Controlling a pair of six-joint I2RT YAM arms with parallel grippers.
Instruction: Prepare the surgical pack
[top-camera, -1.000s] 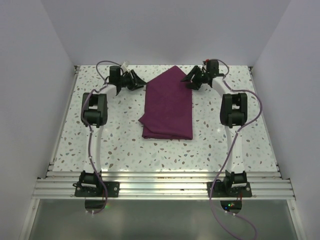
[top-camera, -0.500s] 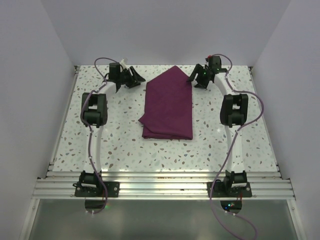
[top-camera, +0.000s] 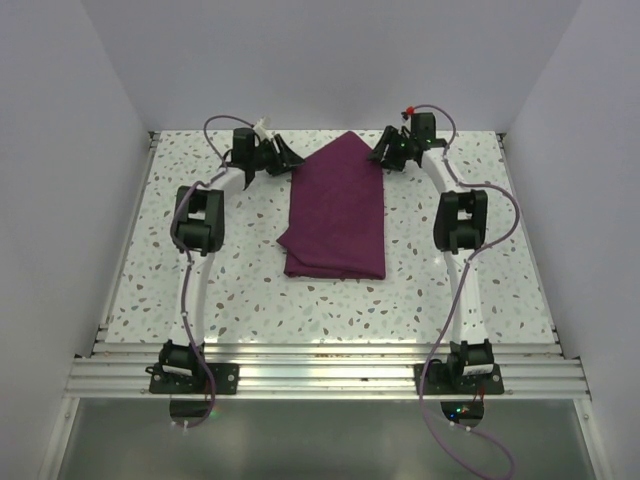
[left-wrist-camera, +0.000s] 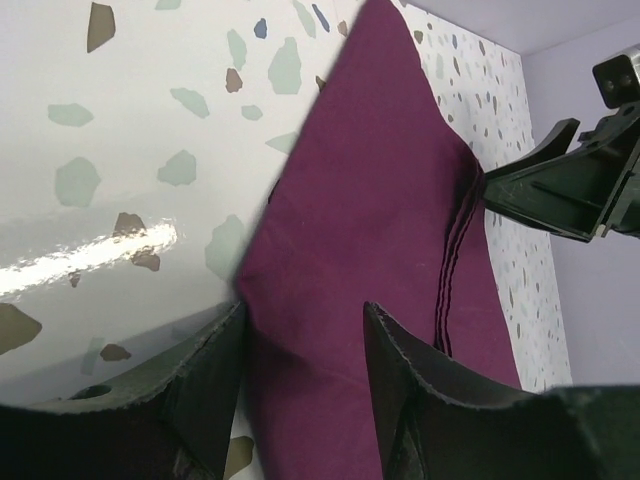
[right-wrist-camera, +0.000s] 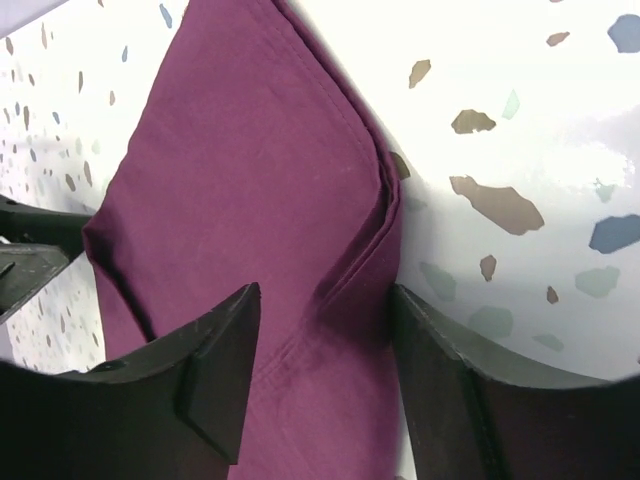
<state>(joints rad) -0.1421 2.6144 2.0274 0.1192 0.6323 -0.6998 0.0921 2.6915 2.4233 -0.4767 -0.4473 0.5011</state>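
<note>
At the far end of the speckled white table, the surgical pack, a deep plum-purple cloth folded into a long flat bundle, lay in the middle of the surface between the two black arms. Its near end was squared off. Its far end tapered to a point close to the back wall.

The left gripper sat low at the far left edge of the bundle. In its wrist view the cloth ran between and beneath the black fingers, whose jaws stood apart and were clamped on nothing. The right gripper was placed the same way on the opposite edge. Its jaws were likewise parted over a stacked fold of the fabric, where several layers showed at the rim. Each wrist camera caught the other arm's fingers just across the narrow end of the cloth.

No metal tray, instruments or gauze could be seen in any view. Whether they lay wrapped inside the bundle could not be told.

Judging by the layered side folds, the wrapping looked well advanced, with the sheet already brought in from both sides to a compact strip. The pointed far corner had not been turned in. What was left appeared to be taking hold of that end with both grippers and folding it toward the near side to close the pack.
</note>
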